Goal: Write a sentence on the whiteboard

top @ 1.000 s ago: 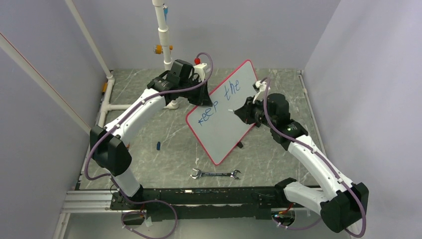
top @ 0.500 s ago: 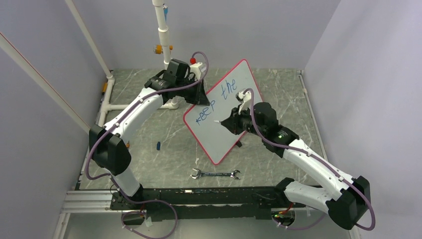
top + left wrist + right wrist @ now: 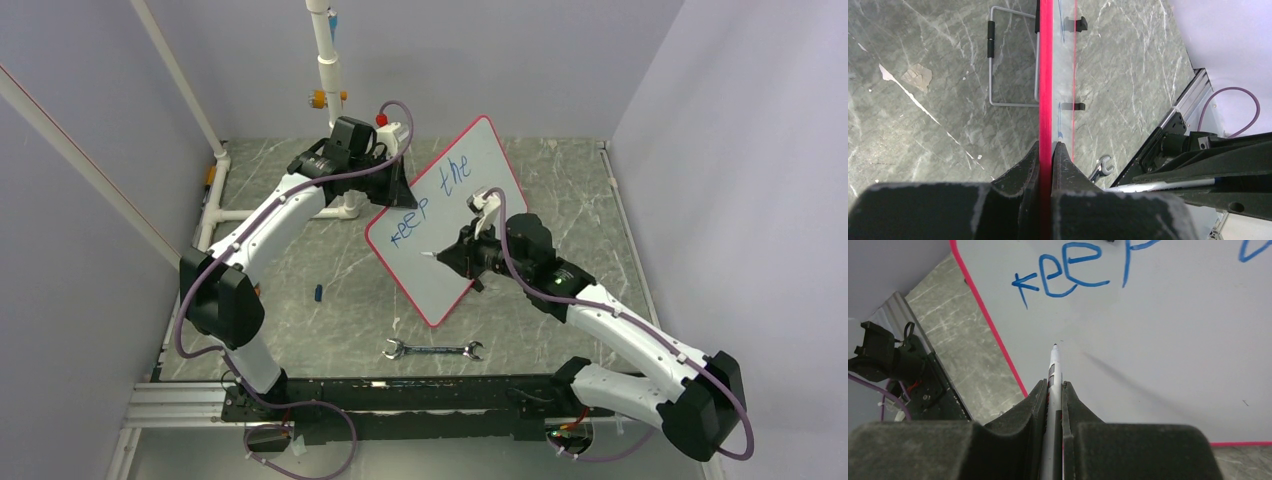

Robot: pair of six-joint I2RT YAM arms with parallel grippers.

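Observation:
The whiteboard [image 3: 445, 280], white with a red-pink rim, stands tilted in the middle of the table. Blue writing on it reads "keep" [image 3: 408, 222] and "the" [image 3: 458, 178]. My left gripper [image 3: 396, 192] is shut on the board's upper left rim; in the left wrist view the red rim [image 3: 1046, 75] runs straight between the shut fingers [image 3: 1046, 150]. My right gripper [image 3: 460, 257] is shut on a white marker [image 3: 1054, 370]. Its tip points at bare board [image 3: 1173, 340] just below "keep" [image 3: 1063, 275]. I cannot tell whether the tip touches.
A steel wrench [image 3: 432, 350] lies on the marble-pattern table in front of the board. A small blue cap [image 3: 318, 293] lies to the left. A white pipe post [image 3: 328, 70] rises at the back. A wire stand [image 3: 991, 65] sits behind the board.
My right arm has swung left and down across the board with the marker, from beside "the" to below "keep". The left gripper and the board have shifted slightly left.

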